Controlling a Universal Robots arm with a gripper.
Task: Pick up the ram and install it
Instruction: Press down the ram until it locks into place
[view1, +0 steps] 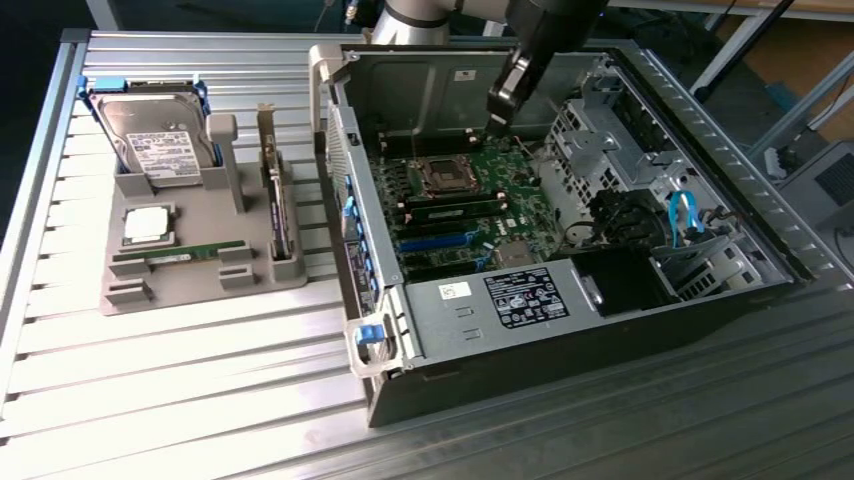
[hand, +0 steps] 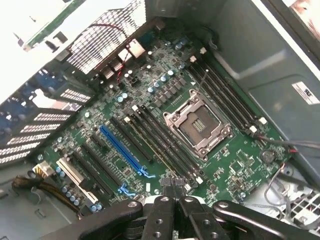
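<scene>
The ram (view1: 180, 253), a slim green stick, lies flat in the front of the grey holder (view1: 160, 285) at the exterior view's left. My gripper (view1: 499, 122) hangs far from it, inside the open computer case (view1: 561, 330), above the back part of the green motherboard (view1: 501, 180). In the wrist view the gripper (hand: 172, 189) is shut, its black fingers (hand: 181, 202) pressed together with nothing between them. It hovers over the ends of the long black memory slots (hand: 160, 142) beside the empty processor socket (hand: 197, 125).
The holder also carries a hard drive (view1: 158, 140), a square silver processor (view1: 147, 224) and an upright dark card (view1: 279, 205). Case walls, a drive cage (view1: 627, 150) and loose cables (view1: 683, 215) ring the motherboard. A blue slot (hand: 122, 150) lies by the memory slots.
</scene>
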